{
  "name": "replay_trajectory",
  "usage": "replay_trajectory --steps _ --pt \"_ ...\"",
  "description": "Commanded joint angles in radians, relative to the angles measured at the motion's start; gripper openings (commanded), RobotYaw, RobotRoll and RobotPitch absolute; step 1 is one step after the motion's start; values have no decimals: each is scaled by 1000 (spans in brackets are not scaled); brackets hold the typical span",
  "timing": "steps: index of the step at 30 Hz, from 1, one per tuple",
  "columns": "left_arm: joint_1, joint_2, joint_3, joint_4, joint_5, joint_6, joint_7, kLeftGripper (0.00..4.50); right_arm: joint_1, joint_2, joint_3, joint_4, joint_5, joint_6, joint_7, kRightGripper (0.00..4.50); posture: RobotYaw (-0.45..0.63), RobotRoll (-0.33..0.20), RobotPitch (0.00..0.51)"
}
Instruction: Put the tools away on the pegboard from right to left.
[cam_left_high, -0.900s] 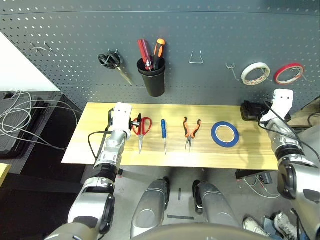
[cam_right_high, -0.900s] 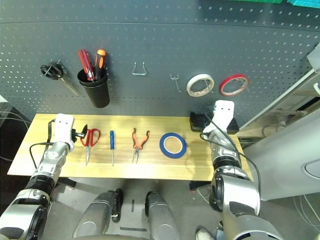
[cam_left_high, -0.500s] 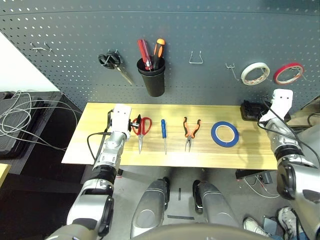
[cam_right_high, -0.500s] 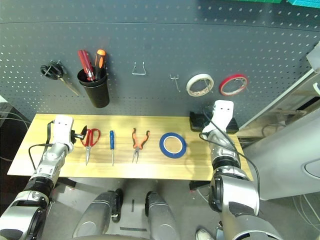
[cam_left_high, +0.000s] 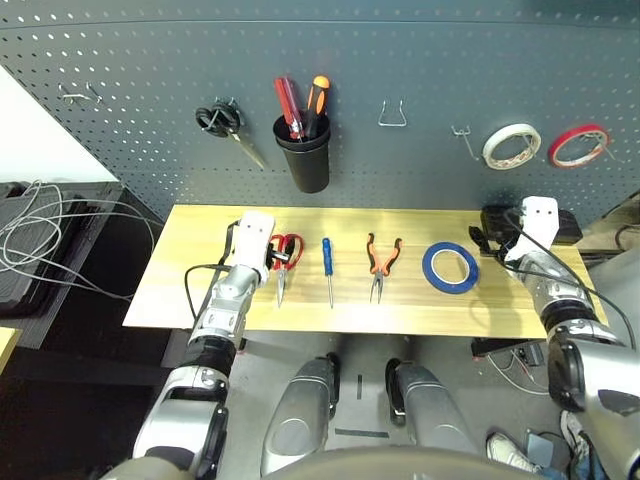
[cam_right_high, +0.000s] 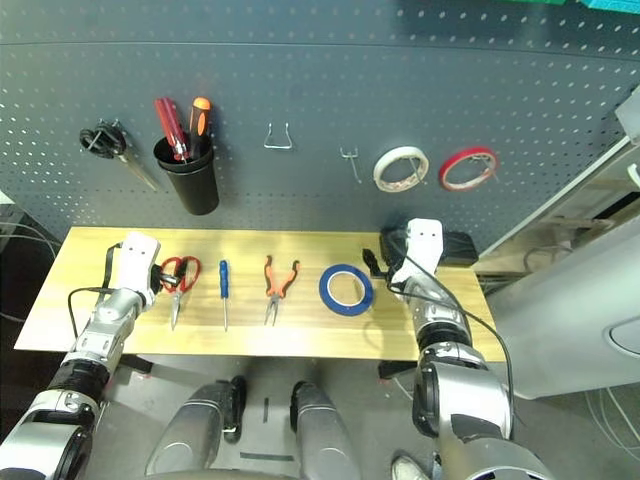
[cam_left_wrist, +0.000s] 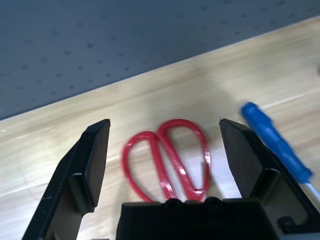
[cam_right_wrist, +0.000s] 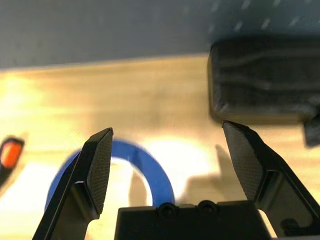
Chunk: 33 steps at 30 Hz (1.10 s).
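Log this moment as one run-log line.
left gripper: open, over red-handled scissors | right gripper: open, near blue tape roll | tools: all four on table

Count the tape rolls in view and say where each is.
3: the blue tape roll lies on the table; the white tape roll and the red tape roll hang side by side on the pegboard.

Both arms reach forward, left hand (cam_left_wrist: 165, 150) and right hand (cam_right_wrist: 167, 160) spread wide, empty.
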Motion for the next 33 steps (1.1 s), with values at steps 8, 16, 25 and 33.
replay_trajectory --steps 8,16,25,33 --pt "74 -23 -71 -100 26 51 -49 4470 85 15 24 -65 -9 94 2 4500 49 0 315" --pt "107 -18 -77 -153 20 71 -78 4470 103 32 40 -96 -19 121 -6 4500 55 0 339" --pt "154 -8 -163 -235 23 -6 -222 4470 83 50 45 -101 -11 126 1 4500 71 0 340" --pt "172 -5 -217 -269 41 -29 -268 4470 74 55 57 -90 -18 131 2 4500 80 0 335"
